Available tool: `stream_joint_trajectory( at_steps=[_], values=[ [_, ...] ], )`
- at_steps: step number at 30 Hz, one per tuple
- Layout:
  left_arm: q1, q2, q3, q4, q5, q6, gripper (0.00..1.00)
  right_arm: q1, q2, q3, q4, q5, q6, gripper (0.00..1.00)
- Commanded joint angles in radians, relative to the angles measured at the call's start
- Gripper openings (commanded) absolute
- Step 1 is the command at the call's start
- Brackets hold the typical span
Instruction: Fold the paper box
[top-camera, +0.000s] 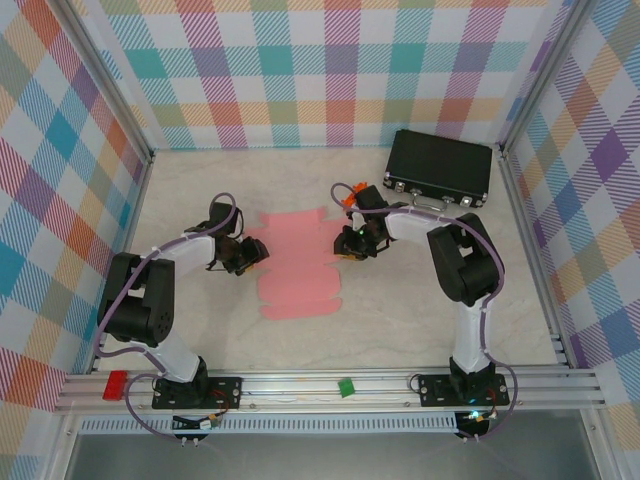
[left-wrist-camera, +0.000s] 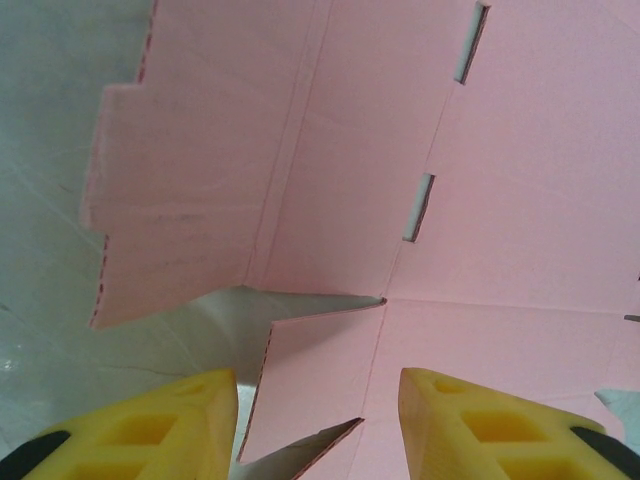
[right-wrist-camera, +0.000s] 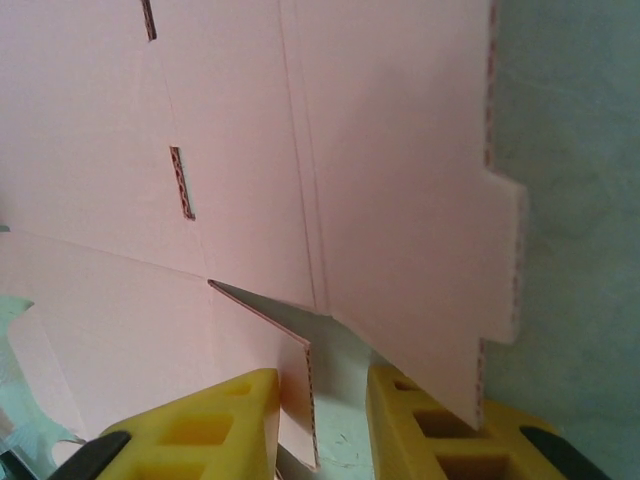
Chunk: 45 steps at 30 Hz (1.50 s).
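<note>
Left tool (top-camera: 252, 251), right tool (top-camera: 346, 245) flank flat paper box (top-camera: 298, 265) lying lengthwise near-to-far.

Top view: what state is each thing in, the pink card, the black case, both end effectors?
paper box: mostly flat, side flaps raised.
black case: closed, lying flat.
left end effector: open, straddling a flap corner.
right end effector: open, a raised flap edge between its fingers.

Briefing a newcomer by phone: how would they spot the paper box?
On the pale table, look midway between the left gripper and right gripper. The paper box lies there: a pink card sheet with flaps, unlike the black case behind.
</note>
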<state>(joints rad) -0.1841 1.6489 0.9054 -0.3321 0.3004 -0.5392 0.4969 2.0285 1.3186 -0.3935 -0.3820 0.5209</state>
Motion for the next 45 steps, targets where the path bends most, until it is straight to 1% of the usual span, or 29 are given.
stream_joint_trajectory(
  at_steps=[1, 9, 15, 22, 32, 38, 45],
  values=[
    [-0.010, 0.017, -0.005, 0.016, 0.027, -0.018, 0.46, 0.009, 0.013, 0.022, 0.022, -0.041, 0.014, 0.29],
    [-0.009, -0.001, 0.007, 0.017, 0.060, -0.016, 0.41, 0.009, -0.005, 0.016, 0.035, -0.064, 0.014, 0.21],
    [-0.010, -0.009, 0.021, 0.011, 0.071, -0.005, 0.39, 0.010, -0.016, 0.023, 0.028, -0.074, 0.001, 0.19],
    [-0.024, -0.011, 0.040, 0.001, 0.078, 0.011, 0.39, 0.022, -0.016, 0.048, 0.017, -0.099, -0.019, 0.26],
    [-0.049, -0.005, 0.080, -0.026, 0.071, 0.034, 0.40, 0.037, -0.016, 0.082, -0.019, -0.096, -0.039, 0.30],
    [-0.069, 0.019, 0.102, -0.020, 0.117, 0.050, 0.42, 0.045, 0.002, 0.110, -0.031, -0.135, -0.046, 0.35],
    [-0.100, 0.055, 0.129, -0.023, 0.121, 0.060, 0.43, 0.061, 0.025, 0.143, -0.045, -0.140, -0.047, 0.38]
  ],
)
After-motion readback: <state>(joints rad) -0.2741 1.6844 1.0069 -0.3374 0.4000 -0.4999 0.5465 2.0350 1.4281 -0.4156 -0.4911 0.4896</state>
